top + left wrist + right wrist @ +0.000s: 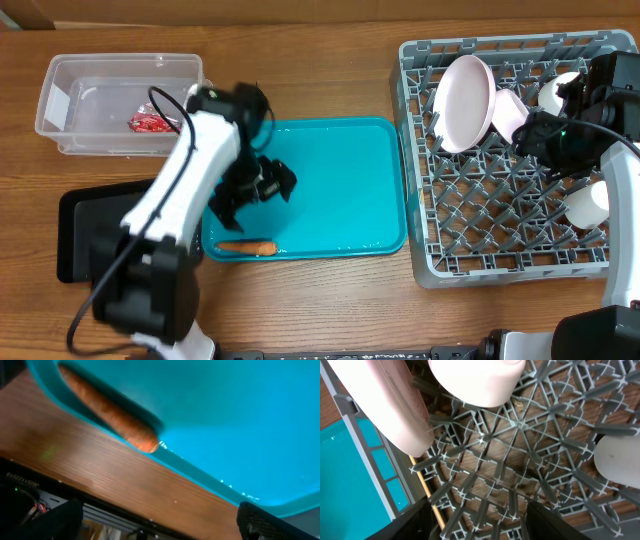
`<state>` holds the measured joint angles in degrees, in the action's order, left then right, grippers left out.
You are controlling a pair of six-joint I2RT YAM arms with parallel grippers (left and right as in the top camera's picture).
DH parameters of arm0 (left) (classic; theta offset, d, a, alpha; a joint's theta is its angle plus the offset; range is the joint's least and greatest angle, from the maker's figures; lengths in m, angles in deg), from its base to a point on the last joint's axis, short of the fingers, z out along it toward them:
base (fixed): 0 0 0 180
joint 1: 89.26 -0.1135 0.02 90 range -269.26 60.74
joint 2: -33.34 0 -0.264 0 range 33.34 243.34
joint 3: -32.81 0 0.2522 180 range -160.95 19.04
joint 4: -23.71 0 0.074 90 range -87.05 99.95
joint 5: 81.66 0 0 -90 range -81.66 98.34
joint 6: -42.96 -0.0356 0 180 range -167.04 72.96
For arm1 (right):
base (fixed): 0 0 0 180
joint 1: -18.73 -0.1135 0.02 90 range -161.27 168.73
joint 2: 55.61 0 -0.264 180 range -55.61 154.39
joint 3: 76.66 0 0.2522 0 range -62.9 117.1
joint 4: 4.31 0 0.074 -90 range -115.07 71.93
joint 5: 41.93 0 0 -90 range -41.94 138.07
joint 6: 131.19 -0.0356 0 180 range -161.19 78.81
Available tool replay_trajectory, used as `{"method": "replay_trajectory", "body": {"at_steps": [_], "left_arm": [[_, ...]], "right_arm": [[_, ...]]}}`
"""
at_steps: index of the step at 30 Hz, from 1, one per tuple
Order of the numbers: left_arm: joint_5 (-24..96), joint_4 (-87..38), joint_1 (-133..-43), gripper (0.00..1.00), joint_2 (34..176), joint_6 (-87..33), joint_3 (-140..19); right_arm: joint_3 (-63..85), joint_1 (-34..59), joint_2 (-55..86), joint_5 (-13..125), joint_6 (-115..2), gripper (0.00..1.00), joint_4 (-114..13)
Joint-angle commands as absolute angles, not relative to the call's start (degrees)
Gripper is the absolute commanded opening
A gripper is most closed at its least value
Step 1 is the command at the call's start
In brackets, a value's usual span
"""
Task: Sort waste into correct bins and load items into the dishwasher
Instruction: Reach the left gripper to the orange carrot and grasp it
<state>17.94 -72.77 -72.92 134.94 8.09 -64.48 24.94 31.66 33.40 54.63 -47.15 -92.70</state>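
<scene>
A thin orange carrot stick (247, 247) (107, 410) lies along the front rim of the teal tray (340, 170). My left gripper (248, 195) (160, 530) hangs open just above it with nothing between its fingers (265, 522). A red wrapper (150, 122) sits in the clear tub (70, 100). The black tray (75, 235) lies partly under my left arm. In the grey dish rack (500, 250) stand the plate (467, 103) (385, 405), the bowl (510, 112) (477, 380) and cups (588, 203) (620, 460). My right gripper (530, 135) (480, 527) is open over the pegs, holding nothing. A chopstick (427, 490) lies in the rack.
The teal tray sits between the bins and the rack, with its front rim close to the table's near edge (100, 485). Another cup (560, 90) stands at the rack's back right, beside my right arm. The tissue and food scraps are not in view.
</scene>
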Motion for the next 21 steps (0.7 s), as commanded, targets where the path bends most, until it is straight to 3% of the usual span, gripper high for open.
{"method": "replay_trajectory", "body": {"at_steps": [1,11,21], "left_arm": [[11.95,-68.64,-71.11,1.00,124.91,18.06,-57.20],[12.59,-49.97,-71.68,1.00,125.74,20.97,-41.97],[15.38,-49.78,-71.65,1.00,131.47,21.86,-41.68]], "right_arm": [[25.57,31.66,33.12,54.13,-47.11,0.63,-92.55],[25.57,31.66,33.12,54.17,-47.15,0.63,-92.40],[25.57,31.66,33.12,54.17,-47.15,0.63,-92.42]]}}
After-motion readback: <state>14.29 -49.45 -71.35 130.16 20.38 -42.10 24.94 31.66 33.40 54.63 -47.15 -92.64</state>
